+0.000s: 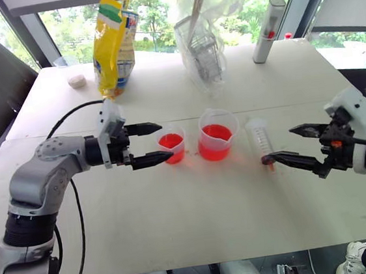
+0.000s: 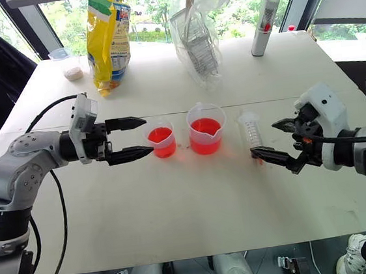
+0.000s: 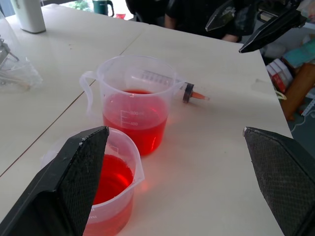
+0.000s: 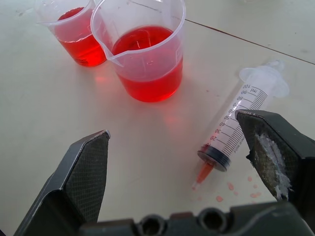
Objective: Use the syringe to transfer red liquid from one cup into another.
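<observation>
A pale worktop (image 1: 197, 207), made of sections with seams between them, stands before wide windows with green trees outside. At its far edge stand a tall yellow bag (image 1: 114, 39) with print too small to read, a crumpled clear plastic bag (image 1: 206, 33), a white bottle (image 1: 268, 31) with a red dot, and a small clear cup (image 1: 73, 73).

Near the middle, the spouted beaker (image 1: 217, 133) holds red liquid (image 4: 150, 64); its moulded scale is faint. Just beside it, toward the robot's left, the smaller cup (image 1: 171, 145) also holds red liquid.

The syringe (image 4: 241, 118) lies flat on the worktop on the beaker's other side, apart from it. Its black scale reads "100 ml" near the flange and counts down to 20 by the red-orange tip; small red drops dot the worktop there.

The left claw (image 1: 150, 144) stands spread apart beside the smaller cup, gripping nothing. The right claw (image 1: 288, 144) is likewise spread and empty at the syringe's tip end.
</observation>
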You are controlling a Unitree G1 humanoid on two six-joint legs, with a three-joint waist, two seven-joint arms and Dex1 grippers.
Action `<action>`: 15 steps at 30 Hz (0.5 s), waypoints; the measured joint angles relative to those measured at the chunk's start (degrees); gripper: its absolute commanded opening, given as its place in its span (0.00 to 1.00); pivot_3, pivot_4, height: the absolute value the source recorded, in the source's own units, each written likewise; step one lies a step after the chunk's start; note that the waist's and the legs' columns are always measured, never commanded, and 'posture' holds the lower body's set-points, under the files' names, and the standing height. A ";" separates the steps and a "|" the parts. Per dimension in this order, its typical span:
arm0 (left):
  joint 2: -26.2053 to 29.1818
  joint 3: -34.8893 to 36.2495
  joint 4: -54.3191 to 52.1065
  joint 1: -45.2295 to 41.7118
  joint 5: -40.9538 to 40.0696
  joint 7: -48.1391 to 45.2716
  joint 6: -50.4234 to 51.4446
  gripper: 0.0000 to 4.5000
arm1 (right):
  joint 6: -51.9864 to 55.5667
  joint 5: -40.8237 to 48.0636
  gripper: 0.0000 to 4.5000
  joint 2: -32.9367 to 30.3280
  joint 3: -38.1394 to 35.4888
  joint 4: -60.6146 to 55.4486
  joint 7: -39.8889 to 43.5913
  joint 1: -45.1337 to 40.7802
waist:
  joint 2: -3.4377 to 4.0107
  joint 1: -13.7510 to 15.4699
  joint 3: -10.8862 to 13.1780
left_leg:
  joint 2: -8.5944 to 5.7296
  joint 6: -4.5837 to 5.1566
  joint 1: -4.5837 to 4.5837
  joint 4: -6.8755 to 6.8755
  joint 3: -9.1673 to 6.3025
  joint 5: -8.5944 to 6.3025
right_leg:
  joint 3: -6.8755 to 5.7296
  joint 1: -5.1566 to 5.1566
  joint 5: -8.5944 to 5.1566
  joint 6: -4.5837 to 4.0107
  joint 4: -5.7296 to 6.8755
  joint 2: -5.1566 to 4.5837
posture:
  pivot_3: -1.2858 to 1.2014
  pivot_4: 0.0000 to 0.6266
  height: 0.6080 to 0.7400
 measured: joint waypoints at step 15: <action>-1.19 -0.07 1.35 -1.16 0.06 0.61 -0.18 1.00 | -1.88 0.04 0.99 -1.50 3.38 2.90 -0.60 -0.86 | 0.00 0.14 0.00 | 0.00 0.00 0.00 0.01 0.01 0.00 | 0.00 0.00 0.00 0.00 0.00 0.00 | 0.52 0.24 0.99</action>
